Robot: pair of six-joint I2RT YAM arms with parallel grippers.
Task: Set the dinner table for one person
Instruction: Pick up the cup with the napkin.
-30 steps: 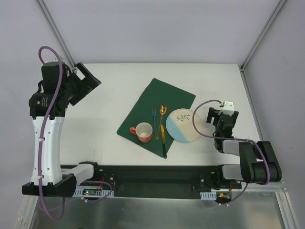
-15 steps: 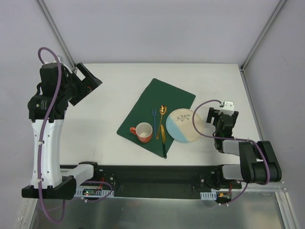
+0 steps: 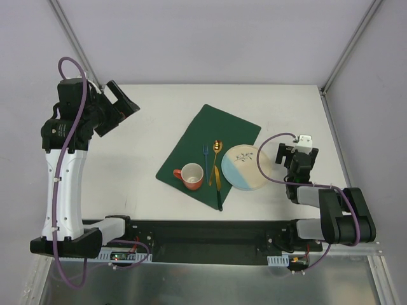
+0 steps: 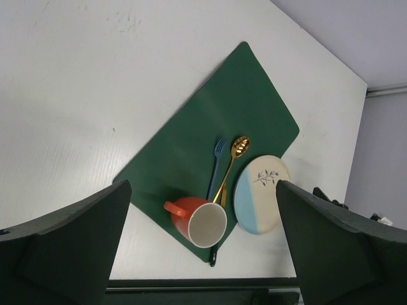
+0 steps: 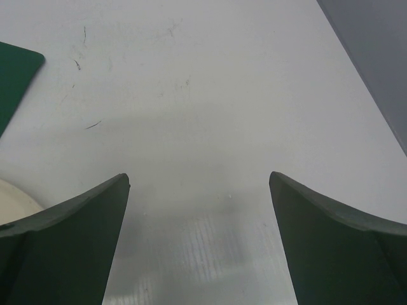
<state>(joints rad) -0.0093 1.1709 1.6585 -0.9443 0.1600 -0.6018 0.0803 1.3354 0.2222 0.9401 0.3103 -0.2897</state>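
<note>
White table (image 3: 127,171) spreads under everything. Plate (image 3: 245,167) sits just left of the right gripper (image 3: 281,154), whose jaws gape empty; that arm is nearer. Farther left, the left gripper (image 3: 121,105) hangs high, likewise spread wide, empty.

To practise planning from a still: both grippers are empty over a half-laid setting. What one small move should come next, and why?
Probably ease the right gripper left toward the rim of the plate. It is open and empty right beside the plate, which straddles the edge of the placemat instead of lying fully on it; the left gripper is raised, far off.
</note>
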